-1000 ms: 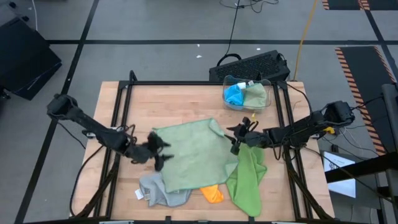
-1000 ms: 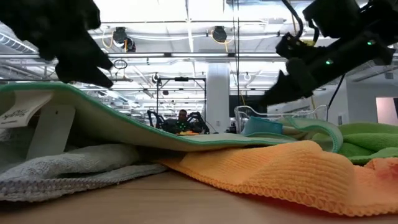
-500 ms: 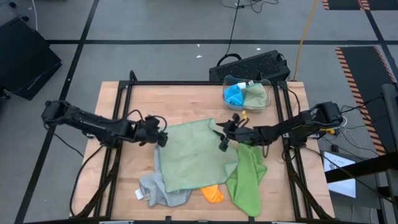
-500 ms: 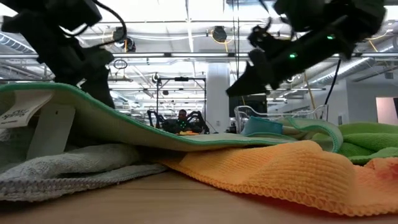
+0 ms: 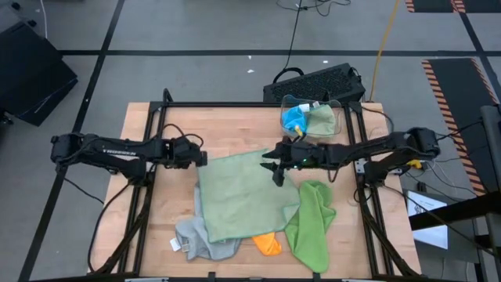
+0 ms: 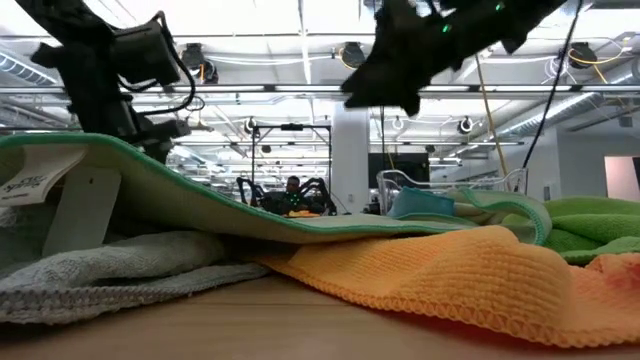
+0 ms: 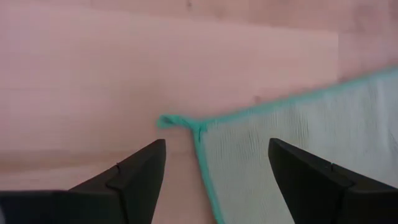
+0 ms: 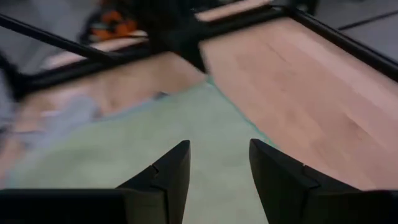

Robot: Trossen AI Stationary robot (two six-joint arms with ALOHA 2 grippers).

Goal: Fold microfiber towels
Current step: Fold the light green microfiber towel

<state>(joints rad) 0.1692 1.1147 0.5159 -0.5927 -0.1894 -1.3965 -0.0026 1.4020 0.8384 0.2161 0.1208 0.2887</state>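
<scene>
**Sage towel spread, first fold not yet made**

My left gripper (image 5: 202,157) has its jaws wide and empty, poised at the far left corner of the sage green towel (image 5: 243,194). My right gripper (image 5: 273,166) sits over that towel's far right corner, jaws partly open, gripping nothing I can see. The towel lies flat on the worktop (image 5: 219,125). Under its near edge sit a grey towel (image 5: 200,241) and an orange towel (image 5: 268,245); to its right, a lime towel (image 5: 311,227). Beyond it, a clear bin (image 5: 338,125) holds two folded ones. I judge four remain.
</scene>
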